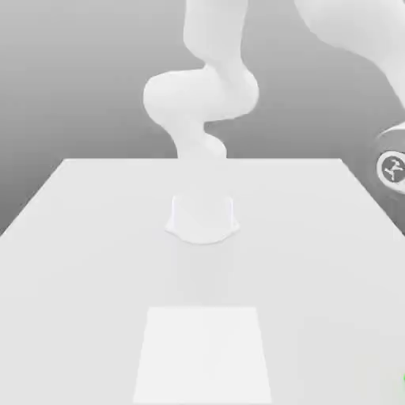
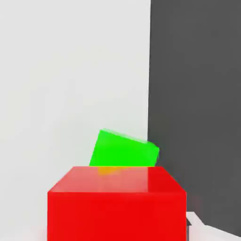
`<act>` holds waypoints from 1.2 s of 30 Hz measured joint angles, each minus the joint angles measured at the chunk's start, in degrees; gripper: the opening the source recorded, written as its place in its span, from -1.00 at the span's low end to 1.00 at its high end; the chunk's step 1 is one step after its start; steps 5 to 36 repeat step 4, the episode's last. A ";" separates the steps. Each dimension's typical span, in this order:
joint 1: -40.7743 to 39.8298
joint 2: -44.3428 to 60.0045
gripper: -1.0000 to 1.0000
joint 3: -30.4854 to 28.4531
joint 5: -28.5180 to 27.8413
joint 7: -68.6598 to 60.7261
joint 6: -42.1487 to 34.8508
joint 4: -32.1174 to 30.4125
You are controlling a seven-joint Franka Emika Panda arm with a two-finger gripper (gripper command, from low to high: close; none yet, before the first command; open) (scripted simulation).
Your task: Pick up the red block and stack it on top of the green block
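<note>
In the hand view, the red block [image 2: 116, 202], a glossy plain-faced cube, sits closest to the camera, its top face catching a faint orange-green reflection. Just behind it, partly hidden by the red block's upper edge, lies the green block [image 2: 124, 150], turned at a slight angle to the red one. Only the green block rests on the white table [image 2: 61, 94], close to where the pale surface ends against a dark grey backdrop [image 2: 197, 94].

In the exterior view, a lighter square patch [image 1: 202, 356] marks the near part of the table [image 1: 79, 261]. Farther back, the arm's round white base [image 1: 202, 217] stands at the table's middle, and the white Panda arm [image 1: 202, 95] twists upward from it, with a further link [image 1: 356, 32] sweeping across toward the exterior view's right. A tiny green sliver [image 1: 403, 380] shows at that view's lower right edge. Whether the claw is spread or pressed together cannot be told.
</note>
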 joint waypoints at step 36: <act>0.29 1.26 1.00 -0.32 -0.40 0.22 1.09 0.15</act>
